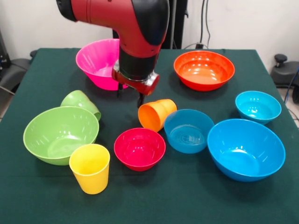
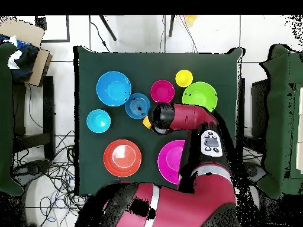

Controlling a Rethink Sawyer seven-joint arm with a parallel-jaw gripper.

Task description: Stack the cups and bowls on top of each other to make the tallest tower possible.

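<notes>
My gripper hangs low over the table's middle, open and empty, just behind an orange cup that lies on its side with its mouth facing left. A green cup lies tipped against the light green bowl. A yellow cup stands upright at the front. The red bowl and a blue bowl sit in front of the orange cup. The pink bowl, orange bowl and small cyan bowl stand apart; the large blue bowl touches the smaller blue one. Nothing is stacked.
The dark green table carries everything. In the overhead view the arm covers the gripper and most of the orange cup. Cables and chairs surround the table.
</notes>
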